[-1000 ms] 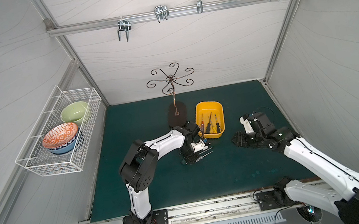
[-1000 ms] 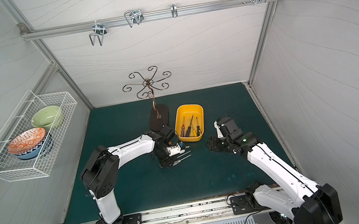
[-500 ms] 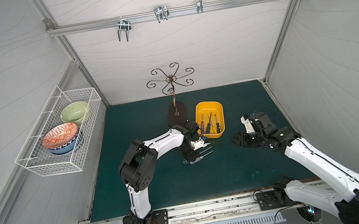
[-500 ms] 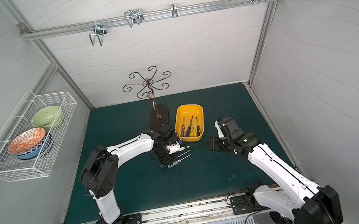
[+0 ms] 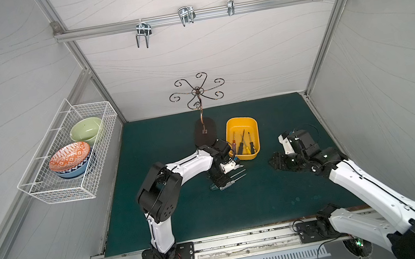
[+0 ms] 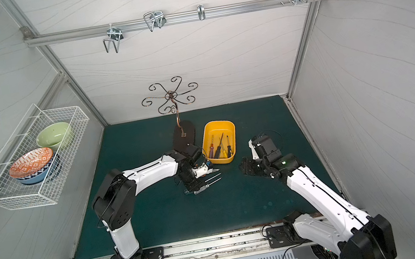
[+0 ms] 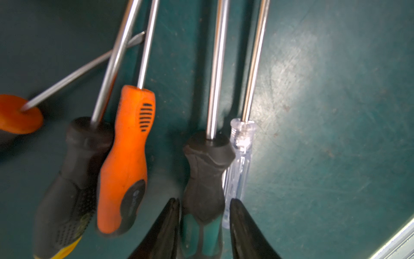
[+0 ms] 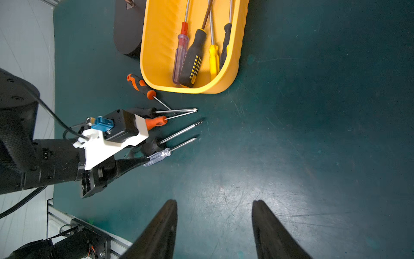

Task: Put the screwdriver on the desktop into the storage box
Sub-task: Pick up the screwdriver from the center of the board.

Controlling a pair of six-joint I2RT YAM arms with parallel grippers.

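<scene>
Lab test cell: white panels (image 5: pixel 204 60), aluminium rail (image 5: pixel 210 12)

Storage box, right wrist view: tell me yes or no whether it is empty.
No, the storage box holds several screwdrivers lying lengthwise on its yellow floor.

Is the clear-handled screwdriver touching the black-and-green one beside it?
Touching. Left wrist view: the black-and-green screwdriver lies against the clear-handled screwdriver, no gap between.

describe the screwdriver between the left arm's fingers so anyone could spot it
Start at the yellow storage box; loose screwdrivers lie on the desktop beside it. It is the black-and-green-handled screwdriver next to the clear-handled screwdriver: only its handle has green.
</scene>
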